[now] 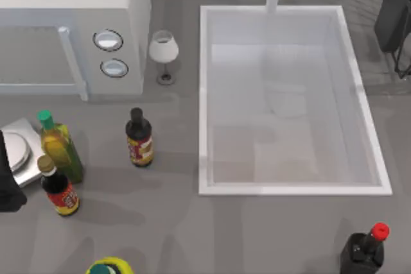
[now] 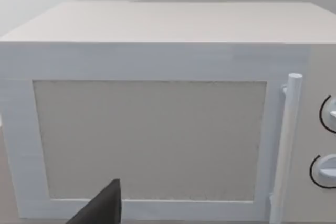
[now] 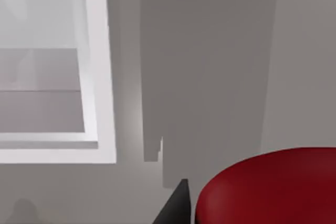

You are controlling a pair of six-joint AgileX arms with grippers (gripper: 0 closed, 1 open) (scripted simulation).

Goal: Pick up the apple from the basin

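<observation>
Here the apple (image 3: 268,187) sits against the right tool, outside the basin (image 1: 205,94).

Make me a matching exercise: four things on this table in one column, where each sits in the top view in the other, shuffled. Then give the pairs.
Things:
1. basin
2. wine glass
3. microwave
4. red-capped black bottle

Places:
A. upper left corner of the table
B. near right corner, in front of the basin
C. right half of the table, biggest thing there
D. between the microwave and the basin

Pairs: 1-C, 2-D, 3-A, 4-B
</observation>
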